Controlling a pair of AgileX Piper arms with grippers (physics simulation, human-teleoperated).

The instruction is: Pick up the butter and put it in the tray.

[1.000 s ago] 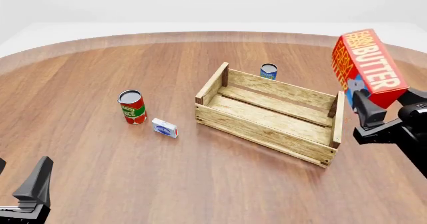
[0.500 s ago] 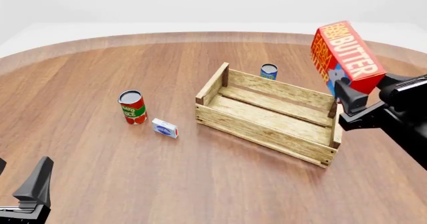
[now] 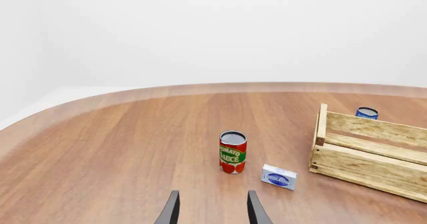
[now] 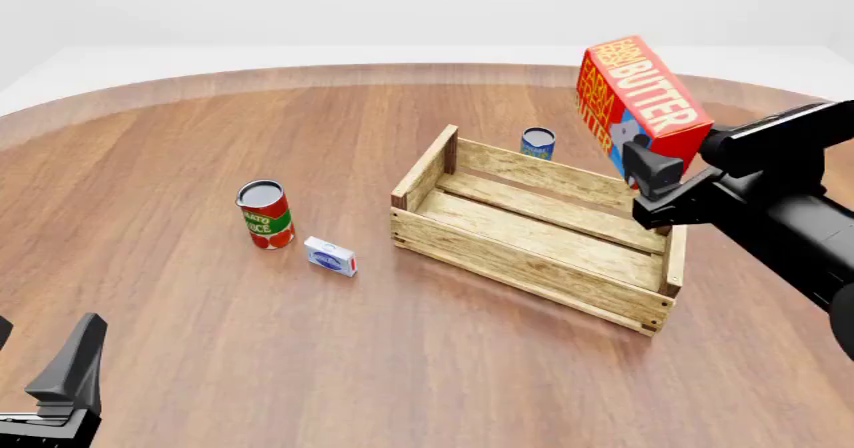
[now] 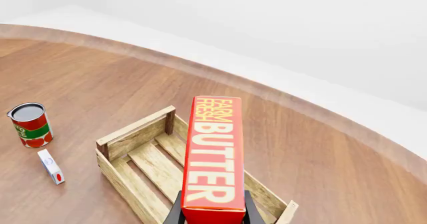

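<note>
Butter (image 4: 638, 96), pinched at its base in my right gripper (image 4: 650, 173), has travelled leftward to hang tilted above the tray's (image 4: 527, 259) right end for release; left gripper (image 3: 212, 210) rests spread, idle.

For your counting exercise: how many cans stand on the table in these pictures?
2. A red-and-green can stands left of the tray, beside a small white-and-blue box. A blue can stands just behind the tray's far wall. None seems hidden.
</note>
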